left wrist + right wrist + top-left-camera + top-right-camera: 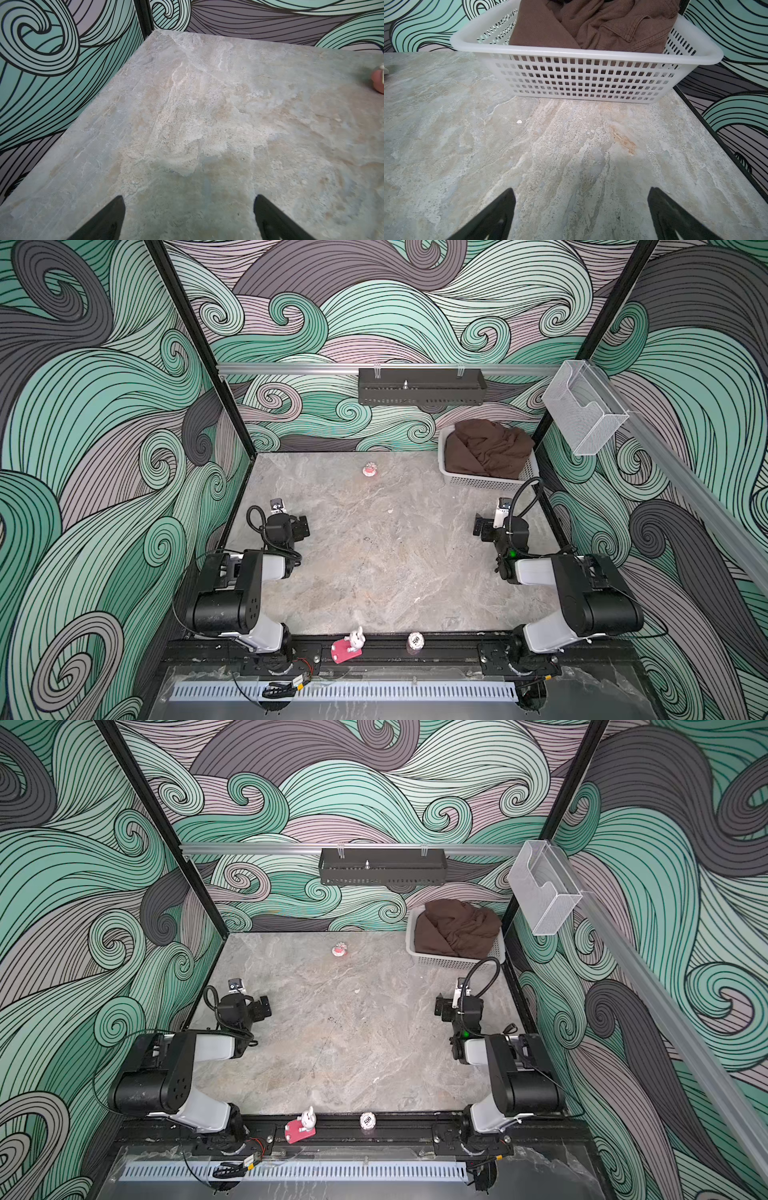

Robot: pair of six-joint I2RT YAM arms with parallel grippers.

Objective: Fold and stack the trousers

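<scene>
The dark brown trousers (490, 448) (457, 928) lie crumpled in a white mesh basket (482, 481) (451, 962) at the far right corner of the stone table. The right wrist view shows them heaped above the basket's (581, 79) rim, trousers (591, 25) with a seam and pocket edge showing. My right gripper (482, 526) (442, 1006) (581, 192) is open over bare table, a short way in front of the basket. My left gripper (300, 526) (262, 1007) (188, 199) is open too, low over the table's left side, holding nothing.
A small pink and white trinket (369, 469) (339, 949) sits near the table's far edge. On the front rail stand a rabbit figure on a pink base (348, 645) and a round chip (414, 641). A black tray (422, 387) and a white mesh box (582, 406) hang on the wall rails.
</scene>
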